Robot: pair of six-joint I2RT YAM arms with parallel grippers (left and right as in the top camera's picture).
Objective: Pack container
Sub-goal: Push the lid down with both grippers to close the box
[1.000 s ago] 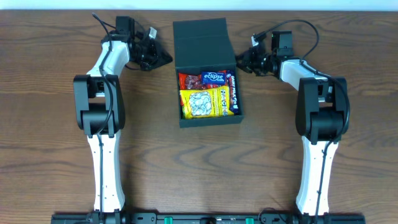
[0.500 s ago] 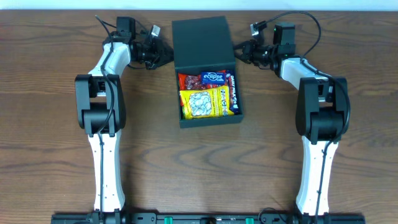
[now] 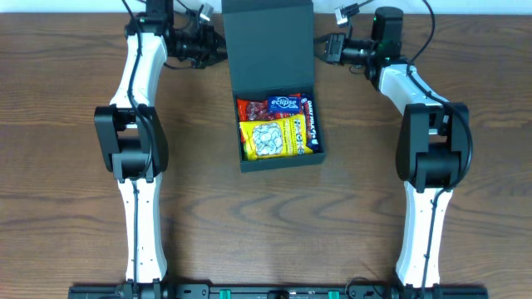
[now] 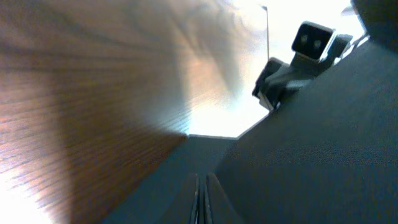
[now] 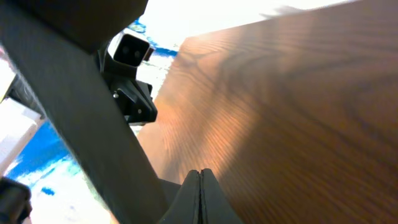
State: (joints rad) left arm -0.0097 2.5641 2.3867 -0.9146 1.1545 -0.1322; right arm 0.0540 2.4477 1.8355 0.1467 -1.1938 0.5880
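The dark teal container (image 3: 280, 159) sits mid-table with its base open, holding a yellow packet (image 3: 270, 138), a red one (image 3: 252, 109) and a blue one (image 3: 287, 103). Its flip lid (image 3: 268, 41) is raised at the far side. My left gripper (image 3: 222, 51) is shut, its tip against the lid's left edge. On the other side, my right gripper (image 3: 317, 49) is shut at the lid's right edge. In the left wrist view the closed fingers (image 4: 200, 200) lie beside the dark lid (image 4: 323, 143). The right wrist view shows closed fingers (image 5: 200, 196) next to the lid's edge (image 5: 81, 106).
Brown wooden table (image 3: 66, 166) stretches around the box. Both arm bases stand at the near edge, left arm (image 3: 133, 149) and right arm (image 3: 431, 158). The table's far edge runs just behind the lid. Each wrist view shows the opposite arm's camera (image 4: 311, 40) across the lid.
Both grippers have moved toward the far edge and risen along the lid's sides. The lid has swung up from lying back to standing steeper. The packets have not moved.
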